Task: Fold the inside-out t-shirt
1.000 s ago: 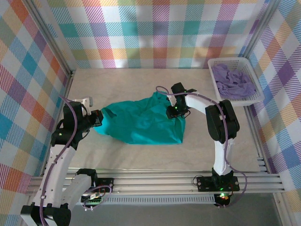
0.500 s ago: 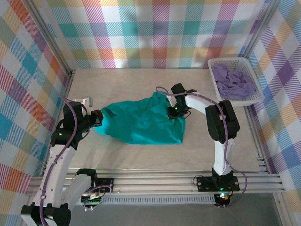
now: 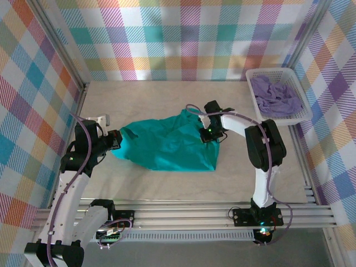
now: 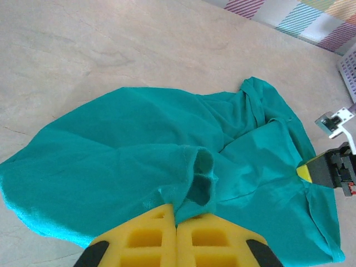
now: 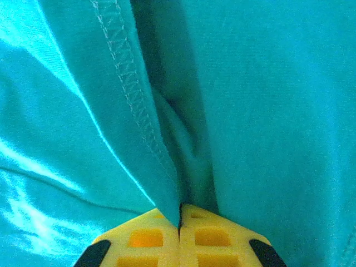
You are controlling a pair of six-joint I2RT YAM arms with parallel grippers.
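The inside-out t-shirt [image 3: 167, 146] is a teal-green heap of cloth lying rumpled in the middle of the table. My left gripper [image 3: 115, 139] is at its left edge, shut on a bunched fold of the t-shirt [image 4: 194, 183] between its yellow pads [image 4: 150, 233]. At the shirt's right side my right gripper [image 3: 208, 133] is shut, pinching a stitched hem fold of the t-shirt [image 5: 150, 139] between its yellow pads [image 5: 211, 233]. The right gripper's dark body also sits at the cloth's far edge in the left wrist view [image 4: 334, 169].
A white basket [image 3: 253, 78] at the back right holds a lavender-purple garment [image 3: 275, 97]. Checked walls close in the table on the left, back and right. Bare tabletop [image 3: 139, 97] lies behind and in front of the shirt.
My right gripper has closed on the shirt's fold and shifted slightly right and toward the front. The left arm has not moved.
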